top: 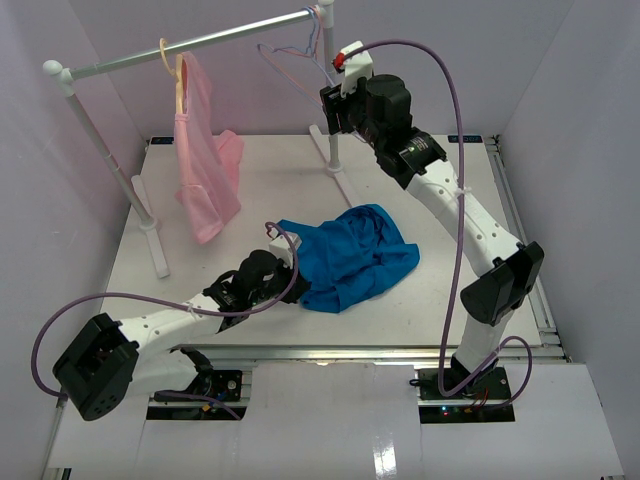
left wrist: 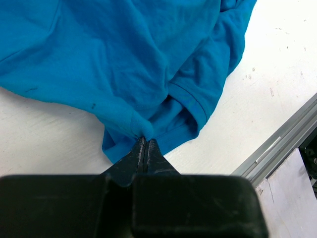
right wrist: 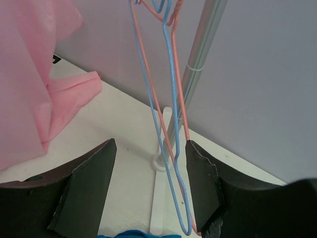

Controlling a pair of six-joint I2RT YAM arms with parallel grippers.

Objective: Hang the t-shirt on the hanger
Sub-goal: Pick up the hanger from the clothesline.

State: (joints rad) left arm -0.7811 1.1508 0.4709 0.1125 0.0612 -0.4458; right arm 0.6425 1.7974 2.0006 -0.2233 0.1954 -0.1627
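The bright blue t-shirt (top: 345, 258) lies crumpled on the white table, mid-front. My left gripper (top: 287, 268) is low at the shirt's left edge; in the left wrist view it (left wrist: 145, 141) is shut on a fold of the t-shirt's (left wrist: 124, 59) hem. The light-blue hanger (top: 300, 78) hangs at the right end of the rack rod beside a thin pink hanger (top: 322, 45). My right gripper (top: 327, 108) is raised at them. In the right wrist view it (right wrist: 151, 168) is open, with the light-blue hanger (right wrist: 176, 127) and pink hanger (right wrist: 185, 121) between its jaws, close to the right finger (right wrist: 203, 183).
A rack rod (top: 200, 42) spans the back on two posts with flat feet; the right post (top: 332, 140) stands just behind the hangers. A pale pink sheer garment (top: 205, 170) hangs on a cream hanger at the left. A metal rail (top: 520, 230) edges the table's right side.
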